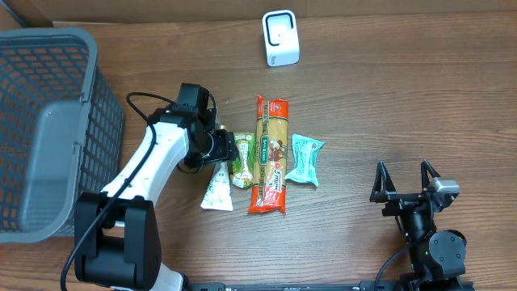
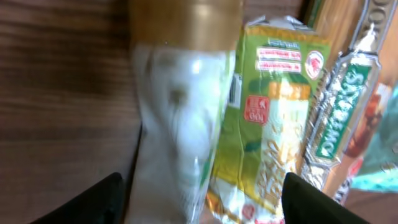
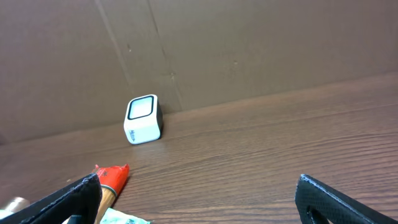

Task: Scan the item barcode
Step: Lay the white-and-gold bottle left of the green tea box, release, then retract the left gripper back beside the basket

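Your left claw (image 1: 233,150) stands spread above the top ends of the white pouch (image 1: 217,190) and the green packet (image 1: 242,166), pinching neither. In the left wrist view its fingers (image 2: 102,199) sit wide apart on either side of both. The two lie mid-bench (image 1: 404,97), in a row with the long pasta packet (image 1: 270,158) and the teal packet (image 1: 306,159). The scanner (image 1: 281,38) stands at the far edge, well apart from them. Your right claw (image 1: 404,182) is spread and empty near the right near corner. A grey basket (image 1: 105,129) sits at the left edge.
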